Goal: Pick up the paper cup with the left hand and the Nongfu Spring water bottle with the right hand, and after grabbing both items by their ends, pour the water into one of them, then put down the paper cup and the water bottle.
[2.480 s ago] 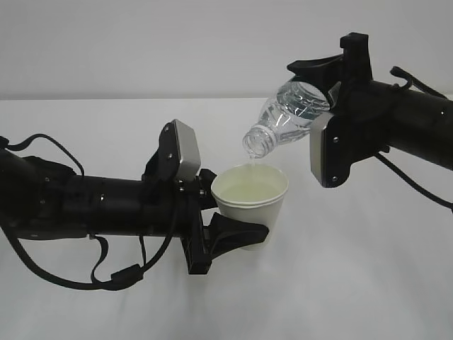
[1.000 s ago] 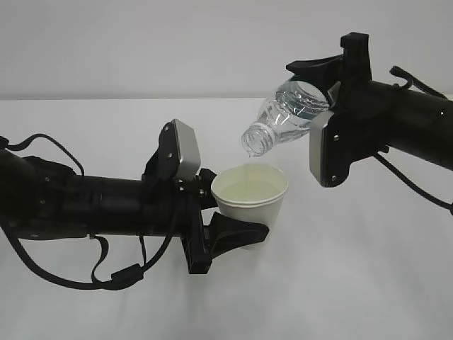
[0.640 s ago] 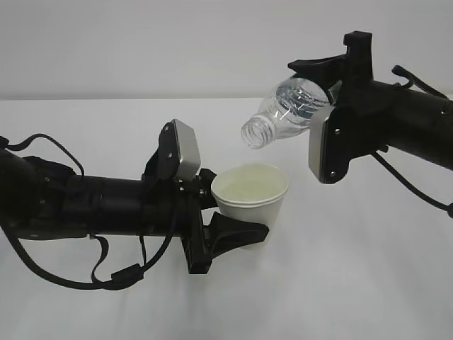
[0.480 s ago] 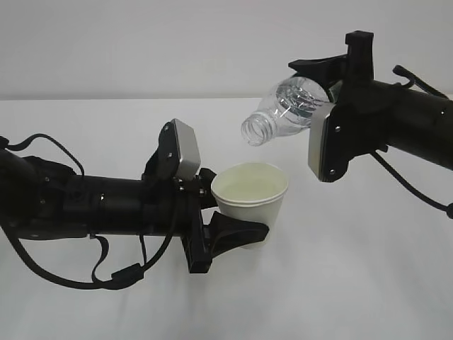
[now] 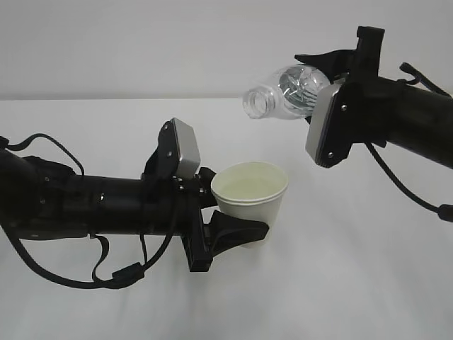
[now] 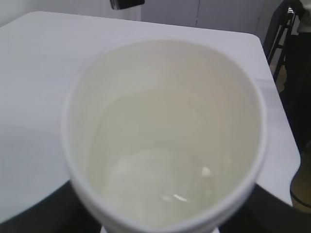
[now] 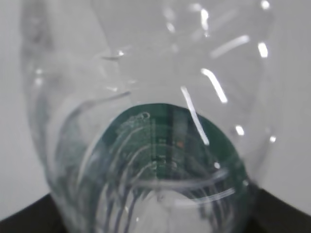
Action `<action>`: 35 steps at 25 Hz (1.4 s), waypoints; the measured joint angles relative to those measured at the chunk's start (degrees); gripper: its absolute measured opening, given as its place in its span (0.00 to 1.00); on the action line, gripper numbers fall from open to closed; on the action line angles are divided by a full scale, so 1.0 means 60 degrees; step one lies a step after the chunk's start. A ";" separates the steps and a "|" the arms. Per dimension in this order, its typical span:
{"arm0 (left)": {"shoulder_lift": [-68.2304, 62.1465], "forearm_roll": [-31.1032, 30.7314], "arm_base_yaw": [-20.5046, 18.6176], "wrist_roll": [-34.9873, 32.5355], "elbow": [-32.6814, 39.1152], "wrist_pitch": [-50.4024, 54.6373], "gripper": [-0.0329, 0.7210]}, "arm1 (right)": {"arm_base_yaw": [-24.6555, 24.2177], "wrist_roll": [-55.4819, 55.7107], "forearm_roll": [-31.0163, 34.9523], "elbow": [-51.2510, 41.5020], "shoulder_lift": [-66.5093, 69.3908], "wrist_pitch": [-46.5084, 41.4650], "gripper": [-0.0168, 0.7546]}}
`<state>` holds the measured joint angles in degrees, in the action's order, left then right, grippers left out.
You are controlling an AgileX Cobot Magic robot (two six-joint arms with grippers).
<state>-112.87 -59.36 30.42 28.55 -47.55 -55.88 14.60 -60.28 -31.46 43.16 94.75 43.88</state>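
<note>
while gripped, the nongfu spring water bottle (image 5: 287, 97) lies roughly level, neck leftward.

White table (image 5: 368, 283), bare matte top, rounded corner seen in left wrist view. Plain pale wall (image 5: 141, 42) behind it. Dark chair-like frame (image 6: 291, 29) past table's far right edge, blurred.

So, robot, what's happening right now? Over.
Left pincer gripping white paper cup, water inside. Right pincer holding clear ribbed plastic bottle. Nothing blocking.
</note>
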 joint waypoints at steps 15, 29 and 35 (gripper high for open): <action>0.0000 0.0071 0.0000 0.0000 0.0000 0.0000 0.63 | 0.0000 0.2967 0.1175 0.0000 0.0000 0.0141 0.59; 0.0000 0.0071 0.0000 0.0000 0.0000 0.0000 0.63 | 0.0000 0.5519 0.2659 -0.0393 0.0000 0.0283 0.59; 0.0000 0.0071 0.0000 0.0000 0.0000 0.0000 0.63 | 0.0000 0.6136 0.3253 -0.0393 0.0000 0.0283 0.59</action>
<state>-112.87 -58.93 30.42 28.55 -47.55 -55.88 14.60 -23.46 -11.94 40.80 94.75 45.57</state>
